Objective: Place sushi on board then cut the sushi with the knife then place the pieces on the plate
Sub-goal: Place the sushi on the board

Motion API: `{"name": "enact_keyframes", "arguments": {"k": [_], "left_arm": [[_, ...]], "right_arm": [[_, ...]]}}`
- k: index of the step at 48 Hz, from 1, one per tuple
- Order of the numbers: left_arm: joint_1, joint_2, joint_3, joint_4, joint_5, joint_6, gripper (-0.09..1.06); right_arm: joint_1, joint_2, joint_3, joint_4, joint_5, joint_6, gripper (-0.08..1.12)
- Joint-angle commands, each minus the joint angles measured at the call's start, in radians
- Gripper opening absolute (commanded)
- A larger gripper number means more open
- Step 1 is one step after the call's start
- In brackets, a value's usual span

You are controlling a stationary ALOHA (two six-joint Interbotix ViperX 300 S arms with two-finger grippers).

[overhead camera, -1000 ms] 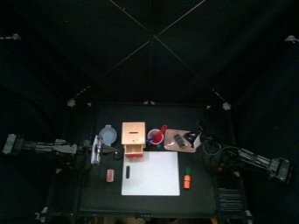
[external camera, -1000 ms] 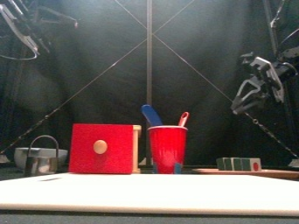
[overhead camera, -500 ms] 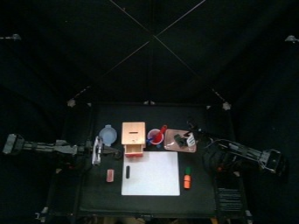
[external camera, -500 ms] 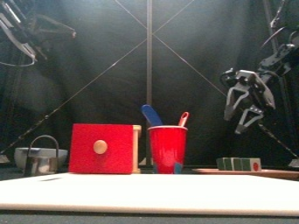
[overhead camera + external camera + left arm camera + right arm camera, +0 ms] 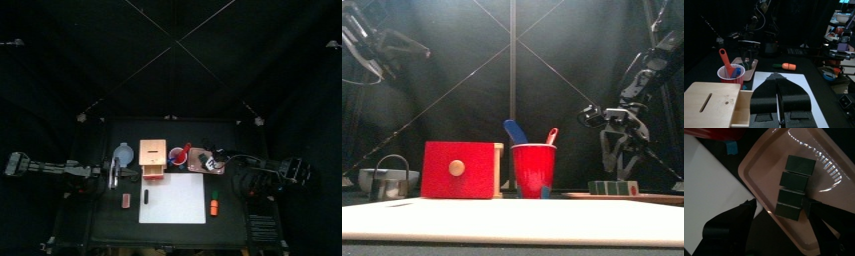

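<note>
The dark green sushi roll point(image 5: 793, 187) lies on the pink tray point(image 5: 827, 235), its blocks in a row; it also shows low at the right in the front view point(image 5: 616, 187). My right gripper point(image 5: 781, 205) hangs open just above the roll, one jaw on each side of its near end; in the front view it point(image 5: 616, 170) stands a little over the roll. The white board point(image 5: 175, 198) lies at the table's front with a small black piece on its left part. A red cup point(image 5: 533, 168) holds a blue knife point(image 5: 515, 131) and a red knife point(image 5: 551, 135). My left gripper point(image 5: 777, 76) rests shut at the left point(image 5: 110, 172).
The wooden box with a red drawer front point(image 5: 462, 170) stands left of the cup. A metal cutter point(image 5: 392, 178) and the blue-grey bowl point(image 5: 123, 154) sit at the far left. An orange toy point(image 5: 213, 207) lies right of the board, a small red toy point(image 5: 128, 200) left of it.
My right arm has turned and come down over the tray, jaws now straddling the sushi roll. The left arm has come down a little.
</note>
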Motion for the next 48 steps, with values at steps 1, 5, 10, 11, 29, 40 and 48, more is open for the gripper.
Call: {"name": "enact_keyframes", "arguments": {"k": [1,5,10,11,29,40,48], "left_arm": [[-0.002,0.005,-0.011,-0.003,-0.009,-0.002,0.11],[-0.005,0.005,-0.009,-0.009,-0.009,-0.002,0.11],[-0.008,0.005,-0.008,-0.020,-0.009,-0.002,0.12],[-0.009,0.005,-0.009,-0.020,-0.009,-0.002,0.12],[-0.009,0.005,-0.005,-0.029,-0.009,-0.002,0.12],[-0.009,0.005,0.000,-0.044,-0.009,-0.002,0.12],[-0.011,0.005,0.000,-0.046,-0.009,-0.002,0.12]], "right_arm": [[0.003,0.003,-0.018,-0.006,-0.018,0.000,1.01],[0.002,0.005,-0.017,-0.012,-0.026,0.000,1.01],[-0.003,0.012,-0.017,-0.023,-0.034,0.000,1.01],[-0.003,0.014,-0.017,-0.023,-0.034,0.000,1.01],[-0.006,0.103,-0.052,-0.063,-0.044,0.000,1.01],[-0.029,0.114,-0.041,-0.058,-0.049,0.000,1.00],[-0.029,0.120,-0.032,-0.057,-0.051,-0.002,0.98]]}}
